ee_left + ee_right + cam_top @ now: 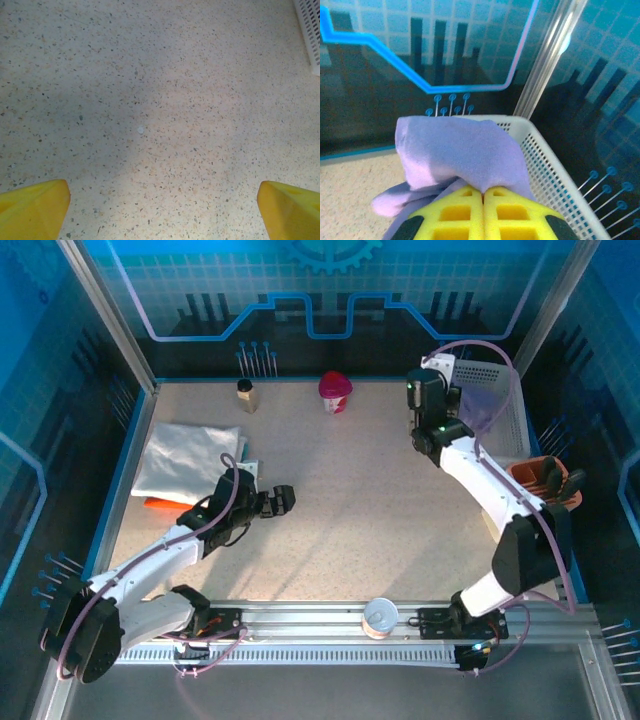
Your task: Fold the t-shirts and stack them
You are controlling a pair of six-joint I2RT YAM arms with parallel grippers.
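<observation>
Two pincers sit well apart. At the far right corner, the right pincer (483, 192) has its yellow fingers pressed together, clamped on a lavender-purple cloth t-shirt (455, 150) that is bunched up at the rim of a white plastic mesh basket (545, 160). The left pincer (160, 215) hangs with its yellow fingertips (35, 207) spread wide apart over the speckled beige tabletop (150, 100). Just left of it, a folded white cloth t-shirt (185, 460) lies flat on the tabletop, with an orange cloth t-shirt (158, 504) peeking out under its near edge.
</observation>
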